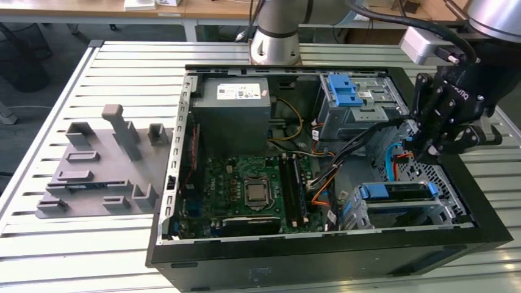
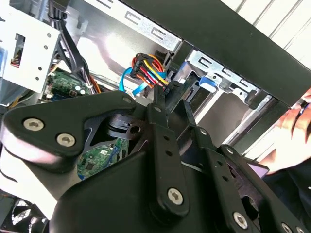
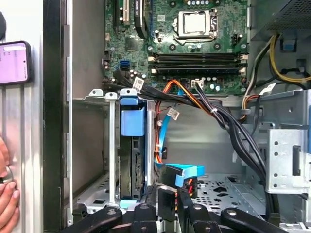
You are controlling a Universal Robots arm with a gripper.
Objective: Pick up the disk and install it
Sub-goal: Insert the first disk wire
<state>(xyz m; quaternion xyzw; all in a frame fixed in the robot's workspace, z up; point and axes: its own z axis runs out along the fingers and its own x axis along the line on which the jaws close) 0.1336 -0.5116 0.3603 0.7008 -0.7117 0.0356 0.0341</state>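
The disk (image 1: 396,191), silver with a blue bracket, sits on edge inside the grey drive cage (image 1: 443,210) at the near corner of the open computer case on the exterior view's right. In the first wrist view the disk (image 3: 132,160) stands in the cage with its blue bracket end up. My gripper (image 1: 423,152) hangs inside the case just beyond the cage. In both wrist views my gripper (image 3: 170,206) (image 2: 163,99) is part open at a black cable connector (image 3: 166,196) with coloured wires (image 2: 150,73), a short way beside the disk's edge.
A bundle of black and orange cables (image 3: 214,114) runs across the case beside the cage. The motherboard (image 1: 252,189) lies mid-case, and a second drive bay with a blue latch (image 1: 346,91) is at the back. A person's hand (image 3: 7,204) and a phone (image 3: 14,60) are outside the case wall. Grey fixtures (image 1: 106,165) stand on the table.
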